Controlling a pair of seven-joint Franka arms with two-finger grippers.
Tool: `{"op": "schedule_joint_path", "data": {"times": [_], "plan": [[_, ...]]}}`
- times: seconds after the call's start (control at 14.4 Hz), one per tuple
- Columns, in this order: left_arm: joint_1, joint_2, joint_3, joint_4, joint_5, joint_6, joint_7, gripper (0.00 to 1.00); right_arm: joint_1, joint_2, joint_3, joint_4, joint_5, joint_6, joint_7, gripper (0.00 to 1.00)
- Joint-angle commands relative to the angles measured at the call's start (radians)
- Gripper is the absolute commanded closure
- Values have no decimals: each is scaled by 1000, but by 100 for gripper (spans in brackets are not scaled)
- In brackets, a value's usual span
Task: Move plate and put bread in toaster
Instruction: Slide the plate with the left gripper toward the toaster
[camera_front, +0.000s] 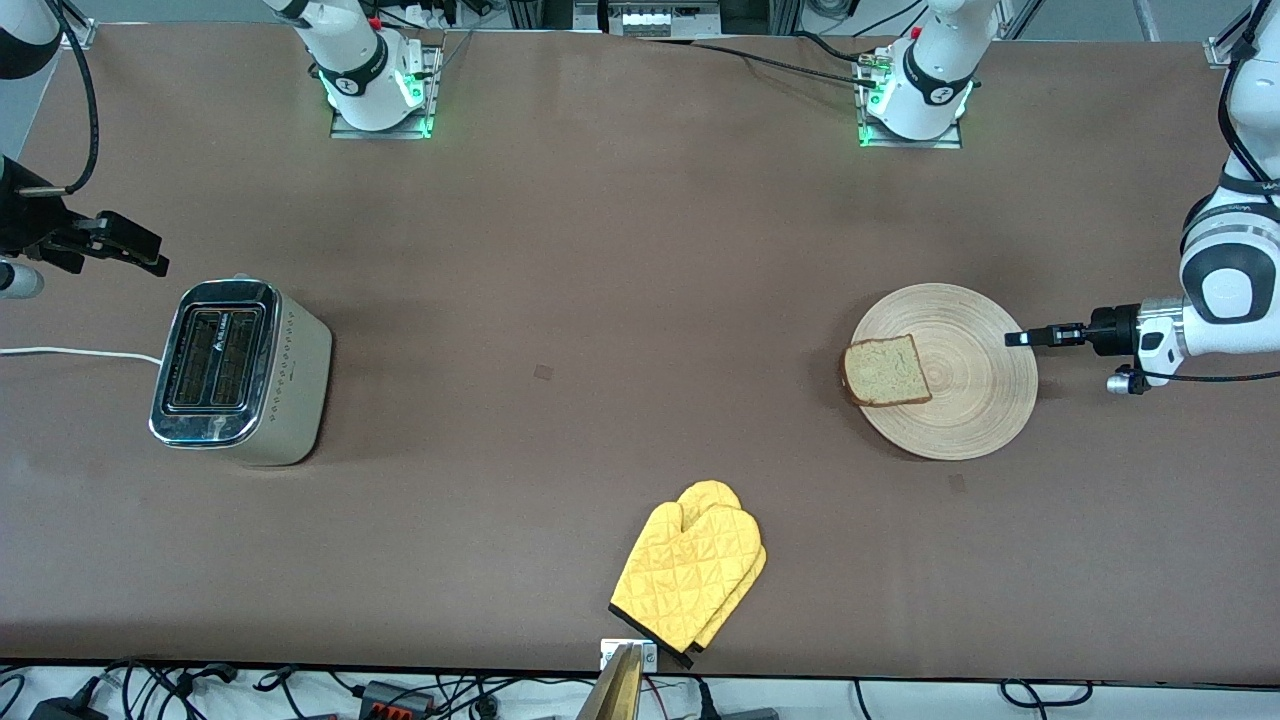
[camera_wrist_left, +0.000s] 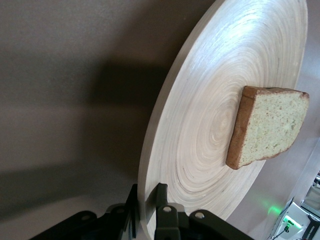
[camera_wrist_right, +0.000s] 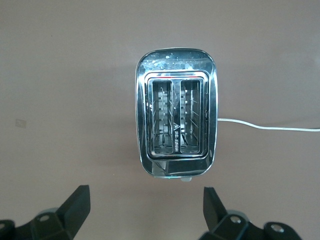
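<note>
A: Nearest the front camera, a yellow mitt (camera_front: 690, 575) is noted, untouched, at the table's edge.

B: Next out?

A: The plate (camera_front: 975, 400) is seen toward the left arm's end of the table. The bread (camera_front: 885, 371) is laid on it, overhanging the rim on the side toward the toaster.

B: Is the plate held?

A: The left gripper (camera_front: 1018, 338) is found at the rim, and in the left wrist view its fingers (camera_wrist_left: 161, 200) are clamped on the thin edge, one above, one below.

B: Handling?

A: The plate is judged stiff, light and smooth. A rim pinch is thought workable, though tilt is to be avoided, as the loose slice could slide off. The bread is judged soft and crumbly, best taken by its crust edges.

B: Farther off?

A: The toaster (camera_front: 245, 370) is set toward the right arm's end, slots empty. The right gripper (camera_front: 130, 245) is held spread wide above it, waiting.
</note>
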Motion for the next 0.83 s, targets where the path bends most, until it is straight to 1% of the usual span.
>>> {"op": "schedule_joint_path", "data": {"times": [0.0, 0.07, 0.14, 0.42, 0.49, 0.62, 0.76], "plan": [[-9, 13, -3, 2, -7, 10, 50, 99, -6, 7, 4, 14, 10, -1, -8, 0], [-9, 15, -5, 8, -10, -5, 71, 99, -6, 7, 4, 14, 8, 2, -8, 0], [-9, 20, -22, 21, -42, -21, 102, 99, -6, 5, 4, 11, 7, 2, -5, 0], [-11, 50, -25, 53, -159, -169, 115, 99, -3, 4, 4, 3, -1, 7, -1, 0], [-15, 50, -28, 55, -171, -183, 113, 99, -1, 4, 4, -3, -1, 8, -1, 0], [-9, 50, -66, 55, -176, -196, 113, 99, -2, 2, 4, -9, 1, 14, -1, 0], [-12, 58, -83, 53, -201, -217, 122, 99, -3, 1, 4, -15, 1, 13, -1, 0]]}}
